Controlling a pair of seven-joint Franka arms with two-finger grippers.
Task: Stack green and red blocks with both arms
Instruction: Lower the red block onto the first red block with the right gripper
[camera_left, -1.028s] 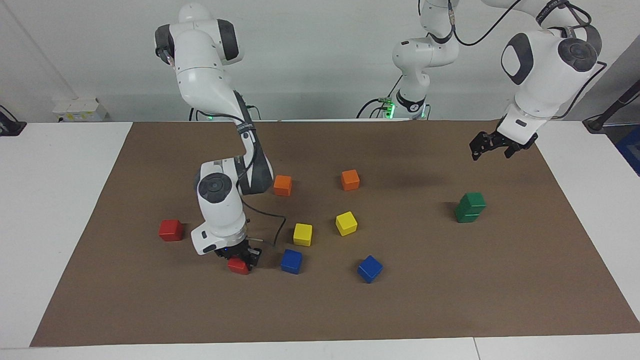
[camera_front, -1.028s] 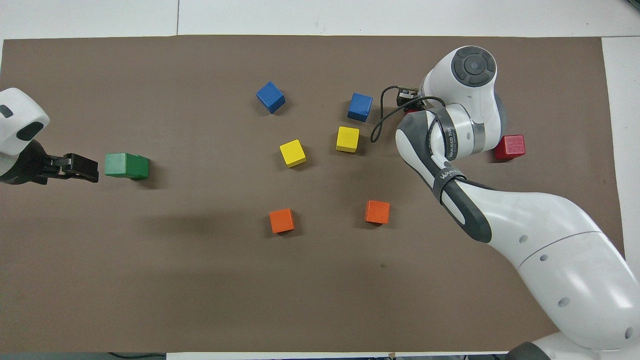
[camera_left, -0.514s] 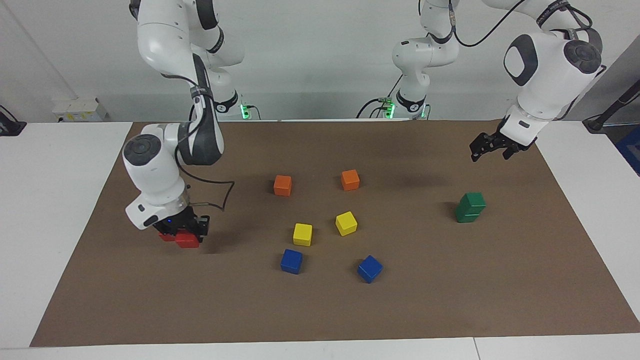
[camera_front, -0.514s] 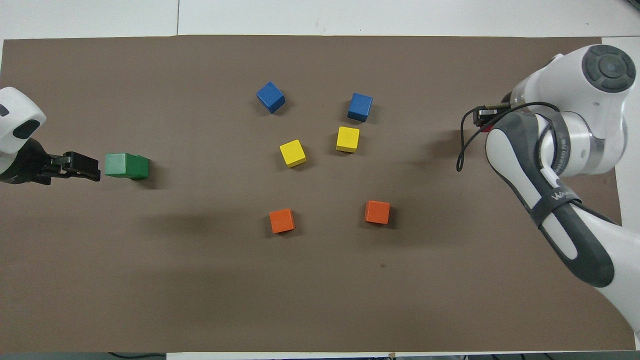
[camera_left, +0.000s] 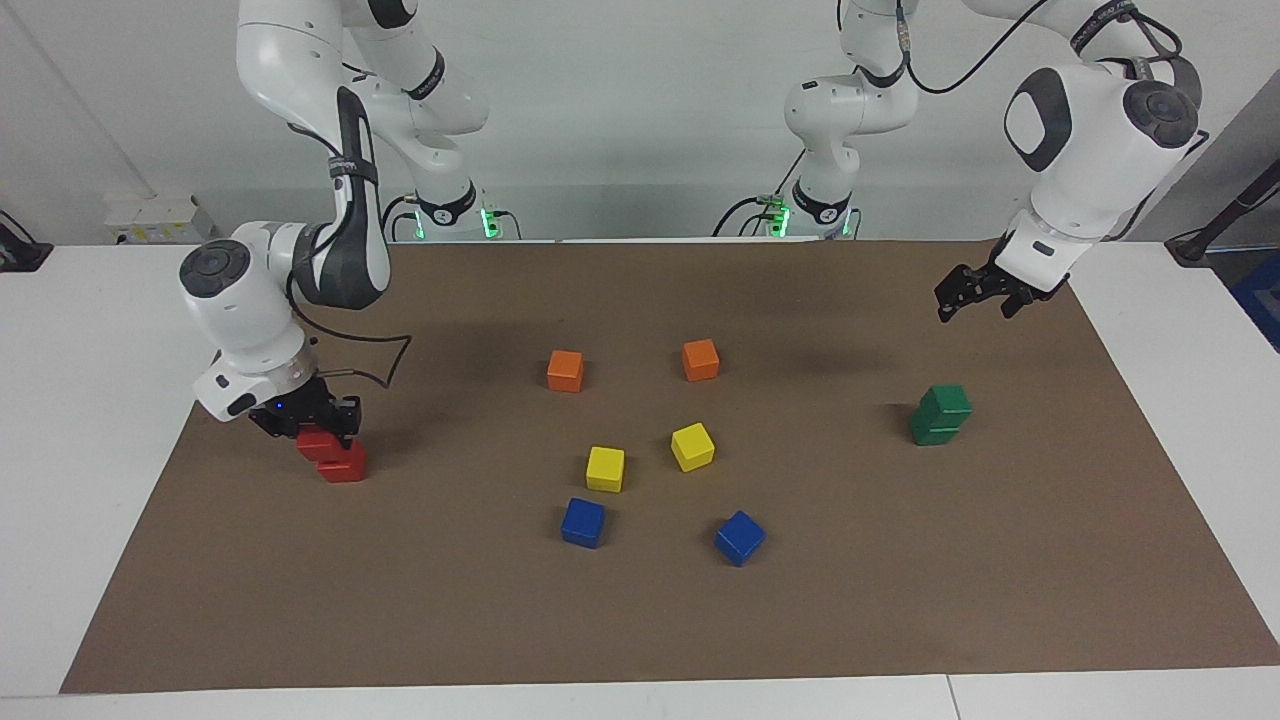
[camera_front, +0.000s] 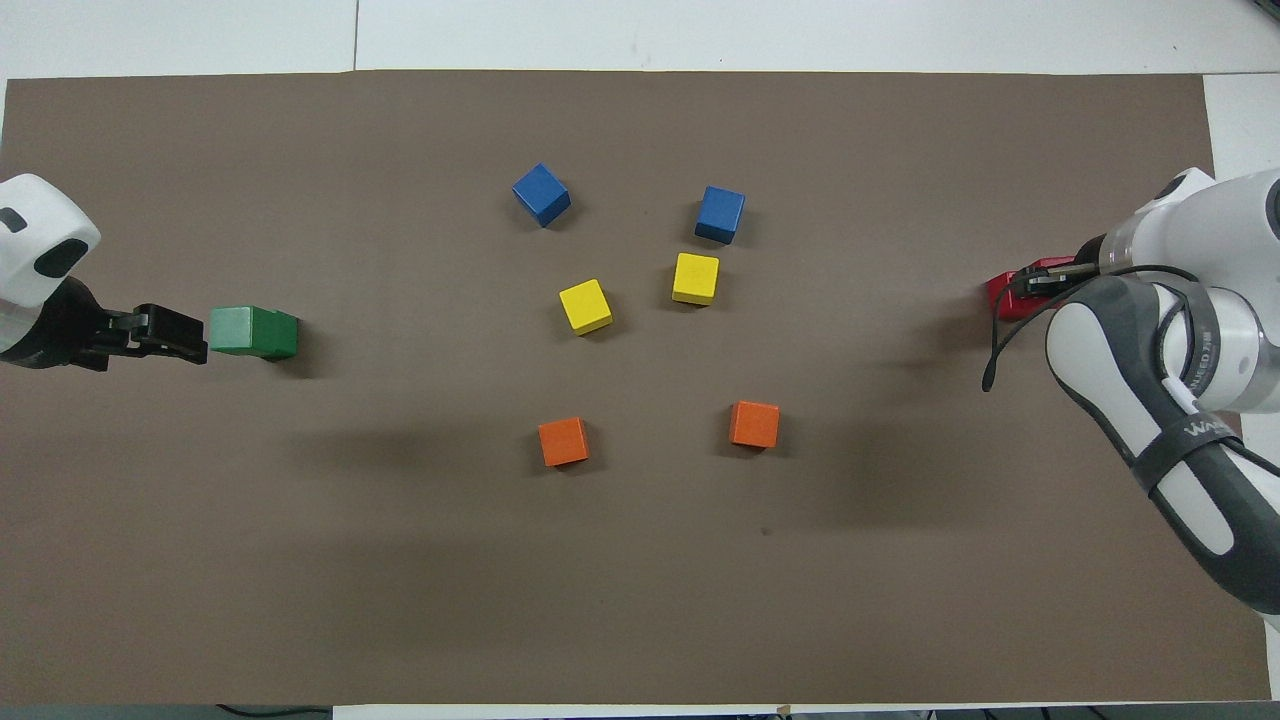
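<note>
My right gripper (camera_left: 313, 430) is shut on a red block (camera_left: 317, 444). It holds the block just on top of the second red block (camera_left: 345, 465), which lies on the mat at the right arm's end of the table. The held block is offset, and I cannot tell whether the two touch. In the overhead view the right gripper (camera_front: 1040, 283) covers most of the red blocks (camera_front: 1005, 298). The two green blocks (camera_left: 940, 416) stand stacked at the left arm's end, and the stack also shows in the overhead view (camera_front: 254, 332). My left gripper (camera_left: 977, 300) hangs open and empty in the air beside that stack.
Two orange cubes (camera_left: 565, 370) (camera_left: 700, 359), two yellow cubes (camera_left: 605, 468) (camera_left: 692, 446) and two blue cubes (camera_left: 583, 522) (camera_left: 740, 537) lie loose mid-table on the brown mat (camera_left: 900, 600). White table borders the mat.
My right gripper lifted the red block from beside a blue cube and carried it toward the right arm's end, over the other red block. The left arm stayed almost still.
</note>
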